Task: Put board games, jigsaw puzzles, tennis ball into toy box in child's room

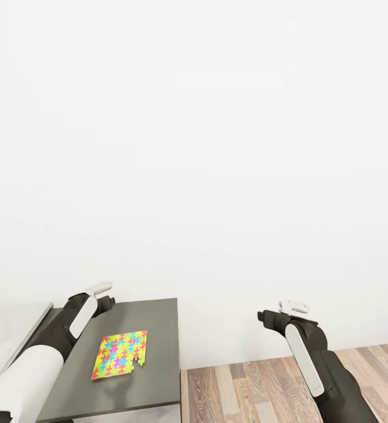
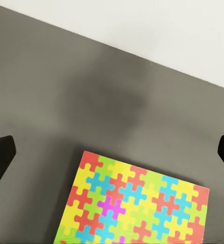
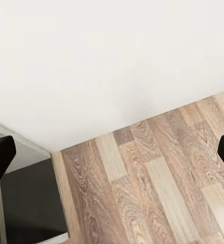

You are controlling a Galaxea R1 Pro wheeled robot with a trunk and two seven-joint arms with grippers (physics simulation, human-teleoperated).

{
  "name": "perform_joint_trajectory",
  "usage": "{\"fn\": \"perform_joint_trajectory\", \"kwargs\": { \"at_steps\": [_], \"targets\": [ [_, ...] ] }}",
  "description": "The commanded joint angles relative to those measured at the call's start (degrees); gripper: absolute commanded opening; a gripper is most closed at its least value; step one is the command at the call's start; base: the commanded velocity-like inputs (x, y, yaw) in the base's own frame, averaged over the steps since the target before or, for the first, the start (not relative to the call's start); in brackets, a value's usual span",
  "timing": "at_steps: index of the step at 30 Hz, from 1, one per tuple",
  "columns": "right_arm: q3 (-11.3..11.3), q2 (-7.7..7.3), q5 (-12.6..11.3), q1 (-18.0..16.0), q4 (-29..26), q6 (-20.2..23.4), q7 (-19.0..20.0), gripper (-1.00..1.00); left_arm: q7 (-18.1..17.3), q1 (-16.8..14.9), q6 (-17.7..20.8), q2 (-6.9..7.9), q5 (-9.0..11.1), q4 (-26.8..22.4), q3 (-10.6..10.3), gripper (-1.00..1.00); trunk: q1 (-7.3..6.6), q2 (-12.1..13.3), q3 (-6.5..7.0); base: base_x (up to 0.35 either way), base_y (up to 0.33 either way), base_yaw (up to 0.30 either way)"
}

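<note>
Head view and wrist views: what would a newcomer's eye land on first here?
The neon jigsaw puzzle stands out, lying flat on the dark grey table at the head view's lower left. The left end effector hangs open above it. The right end effector, also open, hangs over wood-plank floor beside the table.

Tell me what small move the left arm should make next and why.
Probably lower the left gripper toward the near edge of the jigsaw puzzle. Its fingers stand wide apart and hold nothing, and the puzzle lies flat on the dark table top, just past the fingers in the left wrist view.
</note>
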Motion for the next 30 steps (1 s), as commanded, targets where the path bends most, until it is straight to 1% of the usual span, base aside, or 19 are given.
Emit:
{"fn": "perform_joint_trajectory", "kwargs": {
  "at_steps": [1,10,30],
  "targets": [
    [0.13,-0.05,-0.60,-0.02,-0.14,0.12,-0.60,1.00,0.51,-0.01,0.39,0.06,0.58,-0.07,-0.28,1.00,0.02,-0.05,-0.09,0.000,0.000,0.000],
    [0.05,-0.03,-0.74,-0.01,-0.41,0.20,-0.61,1.00,0.47,-0.01,1.69,-0.07,0.61,-0.07,-0.27,1.00,0.02,-0.05,-0.84,0.000,0.000,0.000],
    [0.12,0.08,-0.76,-0.03,-0.01,0.07,-0.61,1.00,0.43,-0.01,1.82,-0.17,0.52,-0.07,-0.44,1.00,0.02,-0.05,-2.71,0.000,0.000,0.000]
  ]
}}
